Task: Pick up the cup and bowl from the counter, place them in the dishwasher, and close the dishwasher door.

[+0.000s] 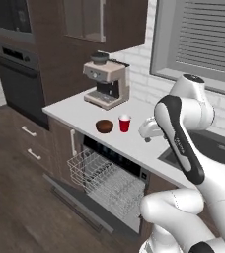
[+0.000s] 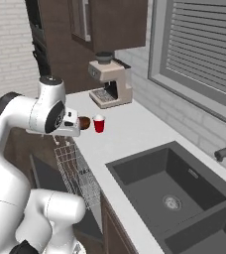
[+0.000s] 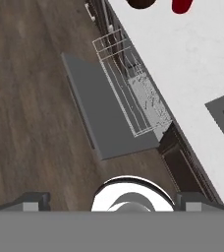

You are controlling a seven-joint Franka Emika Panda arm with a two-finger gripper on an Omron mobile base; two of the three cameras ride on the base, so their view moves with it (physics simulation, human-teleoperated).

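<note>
Judging progress, I see nothing loaded yet: the red, white-rimmed cup (image 1: pixel 125 123) and dark-brown bowl (image 1: pixel 104 126) sit just beside each other on the counter (image 1: pixel 70 108), near the coffee machine (image 1: pixel 107 84). The dishwasher door (image 3: pixel 101 115) lies down, rack (image 1: pixel 104 180) out. The gripper (image 3: pixel 109 203) is spread, empty.

I work in a home kitchen. I see a coffee machine (image 1: pixel 106 84) on the counter (image 1: pixel 134 141), a sink (image 2: pixel 169 191), a wall oven (image 1: pixel 17 74) and an open dishwasher (image 1: pixel 109 180).
</note>
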